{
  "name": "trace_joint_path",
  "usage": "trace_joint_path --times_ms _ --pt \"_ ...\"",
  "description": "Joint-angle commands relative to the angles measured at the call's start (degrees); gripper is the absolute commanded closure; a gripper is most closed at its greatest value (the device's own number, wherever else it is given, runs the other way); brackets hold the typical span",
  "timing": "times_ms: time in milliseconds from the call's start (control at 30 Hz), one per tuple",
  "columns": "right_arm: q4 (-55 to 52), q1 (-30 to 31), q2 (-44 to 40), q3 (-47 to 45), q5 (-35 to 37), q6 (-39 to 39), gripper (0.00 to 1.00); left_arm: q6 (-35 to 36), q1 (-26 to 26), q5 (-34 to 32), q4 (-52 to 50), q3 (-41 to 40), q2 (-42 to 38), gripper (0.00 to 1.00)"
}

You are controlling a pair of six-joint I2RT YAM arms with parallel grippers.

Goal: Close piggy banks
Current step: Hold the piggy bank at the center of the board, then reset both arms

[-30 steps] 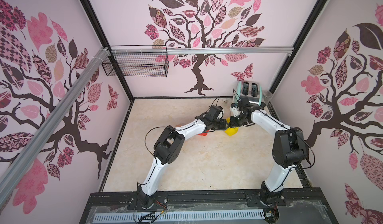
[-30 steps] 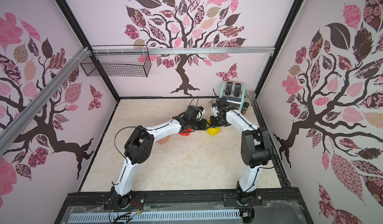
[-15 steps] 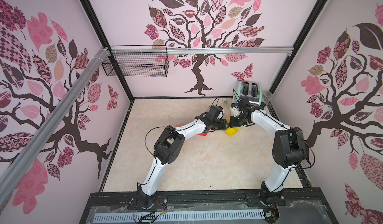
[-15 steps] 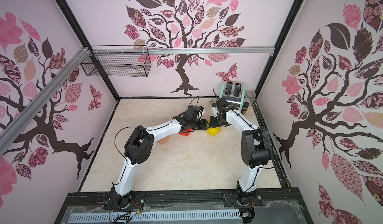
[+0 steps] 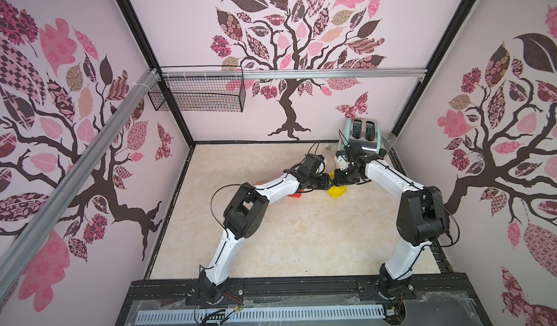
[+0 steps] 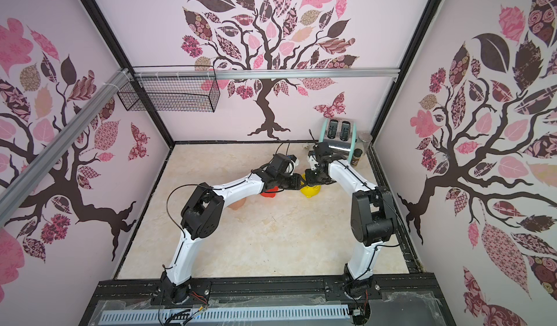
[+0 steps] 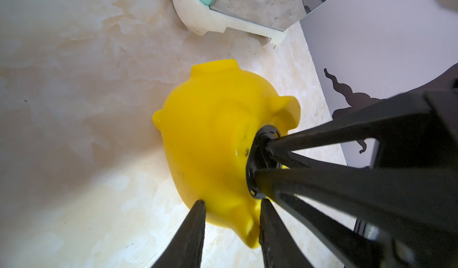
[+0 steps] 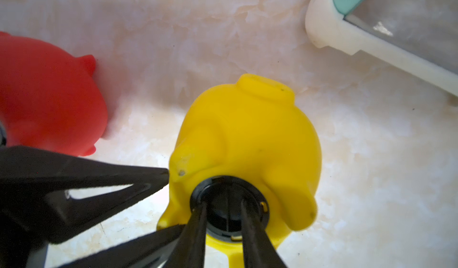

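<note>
Right gripper (image 8: 223, 202) first: its jaws are seen a little apart, with the tips set down on the black plug (image 8: 230, 188) either side of its middle rib. Nothing is really being pinched there. The plug is sat in the belly hole of the yellow pig (image 8: 247, 130). That pig is tipped over with its belly turned up toward the arms, just right of the table's middle, near the toaster (image 5: 363, 134). The left gripper (image 7: 233, 202) is clamped on the pig's lower edge by a leg, so the body is braced against twisting.

To get this step done well, imo, a firm left hold is needed while the plug is worked. Otherwise the glossy pig will probably just get spun on the table. The plug looks mostly in, but whether it's fully locked can't be told, since slivers of yellow are seen at its rim. A straight press and a small turn would be wanted, with the tips held against the rib so they aren't skidded off.

Further out, the red pig (image 8: 44, 100) is parked just left of the yellow one. The peach pig (image 6: 238, 204) is further left, half hidden under the left arm. Their bellies can't be seen.
</note>
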Motion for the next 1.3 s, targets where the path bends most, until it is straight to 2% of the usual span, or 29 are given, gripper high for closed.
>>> trace_joint_path --times_ms 0,267,500,533,567,700,800,967,1033,1200,1267 --pt "-3.38 0.58 -3.38 0.15 1.24 0.52 0.66 0.98 -0.49 1.93 -2.83 0.56 -1.83 0.61" --pt "-3.93 0.58 -10.96 1.95 0.95 0.96 0.59 1.35 0.42 0.75 -4.23 -1.41 -10.29 0.59" --pt "2.34 0.5 -22.07 -2.49 2.52 0.32 0.39 3.42 0.64 -4.36 -7.24 -6.2 -22.88 0.57" --pt "4.02 0.5 -24.04 -3.87 3.26 0.4 0.31 3.94 0.73 -5.83 -7.77 -7.54 -25.54 0.57" --pt "6.76 0.5 -26.93 -6.36 3.74 0.0 0.01 4.55 0.71 -7.53 -8.03 -9.19 -28.48 0.57" --pt "17.67 0.33 -37.49 -16.73 7.15 0.68 0.0 7.12 0.73 -16.61 -6.99 -18.38 -41.32 0.48" --pt "27.13 0.14 -45.44 -26.03 11.08 1.45 0.0 8.18 0.86 -27.97 -5.19 -27.74 -52.39 0.33" --pt "38.77 -0.21 -55.88 -41.13 21.11 8.51 0.0 12.62 1.63 -47.63 -2.13 -44.37 -69.73 0.14" --pt "42.48 -0.46 -58.54 -46.92 25.25 11.77 0.0 14.92 1.78 -55.6 -1.19 -50.33 -74.95 0.12" --pt "47.83 -1.17 -60.09 -56.79 30.68 15.67 0.0 23.96 2.89 -67.56 6.77 -64.75 -85.89 0.1" --pt "48.96 -1.21 -59.51 -59.4 33.12 15.92 0.0 26.0 3.84 -69.58 13.5 -70.66 -89.53 0.09"
